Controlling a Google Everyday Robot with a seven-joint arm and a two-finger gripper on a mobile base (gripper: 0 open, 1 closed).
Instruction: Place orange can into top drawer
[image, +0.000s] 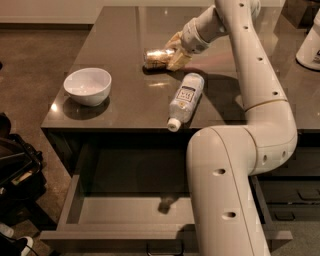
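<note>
**Orange can** (156, 57): short metal cylinder with a glossy golden-orange and cream label and a silvery end. It is tipped on its side, long axis running left-right, at the far middle of the worktop (125, 35). It rests on the surface.

**Claw** (175, 51): two pale yellowish fingers on a white jointed arm (252, 65). The fingers are pinched onto the can's right end, one behind it and one in front.

**Worktop**: dark grey-brown slab, smooth and faintly reflective, square-edged.

**Top drawer** (125, 212): wide, shallow grey tray with a plain matte floor. It is pulled out below the worktop's front edge, well apart from the can.

**Bowl** (88, 86): white, round, glazed, standing upright at the left.

**Water bottle** (185, 99): clear plastic with a white cap. It lies on its side near the front edge, just in front of the can.
</note>
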